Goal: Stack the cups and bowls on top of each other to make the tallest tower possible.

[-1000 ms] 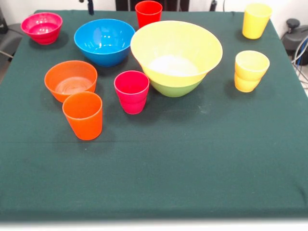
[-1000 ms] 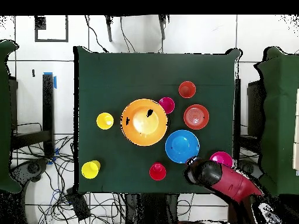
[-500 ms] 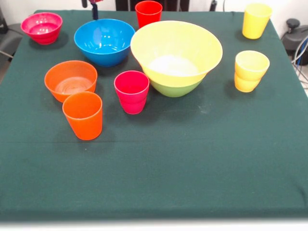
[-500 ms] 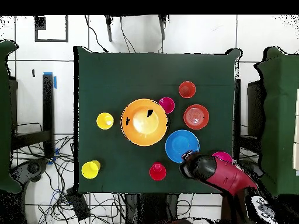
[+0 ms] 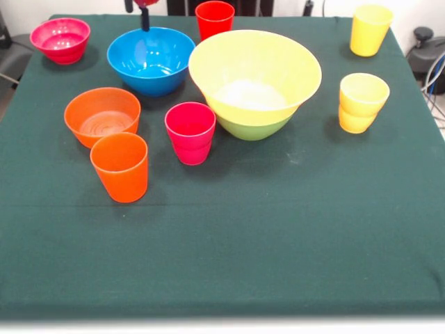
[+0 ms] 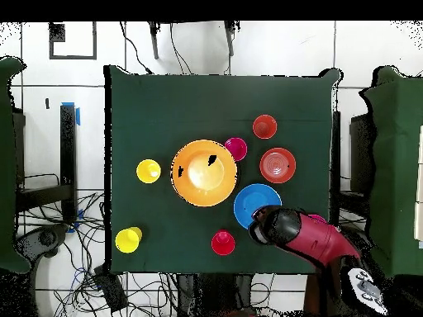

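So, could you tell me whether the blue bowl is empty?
Empty: the blue bowl stands upright, its glossy inside bare, nothing nested in it.

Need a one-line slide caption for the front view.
Yellow bowl nested in green bowl; pincer above the blue bowl.

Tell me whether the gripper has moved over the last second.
Yes. In the front view the gripper has shifted rightward and lower, from beside the blue bowl's far-left rim to above its far rim.
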Robot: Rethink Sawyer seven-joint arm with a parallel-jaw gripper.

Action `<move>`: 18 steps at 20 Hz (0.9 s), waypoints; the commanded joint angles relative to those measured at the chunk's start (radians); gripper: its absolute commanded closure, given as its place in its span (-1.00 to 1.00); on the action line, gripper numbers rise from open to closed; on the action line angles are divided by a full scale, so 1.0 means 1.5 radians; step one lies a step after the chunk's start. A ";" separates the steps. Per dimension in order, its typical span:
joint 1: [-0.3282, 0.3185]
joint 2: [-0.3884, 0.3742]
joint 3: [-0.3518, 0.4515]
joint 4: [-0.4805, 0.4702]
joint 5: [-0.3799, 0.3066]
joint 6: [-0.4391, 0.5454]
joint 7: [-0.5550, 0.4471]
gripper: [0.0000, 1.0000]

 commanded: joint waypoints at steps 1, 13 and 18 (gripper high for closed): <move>0.026 0.002 0.063 -0.059 0.036 0.076 0.043 -1.00; -0.019 0.066 0.065 -0.007 -0.003 -0.085 0.035 -1.00; -0.014 0.080 0.058 -0.012 -0.006 -0.085 0.036 -1.00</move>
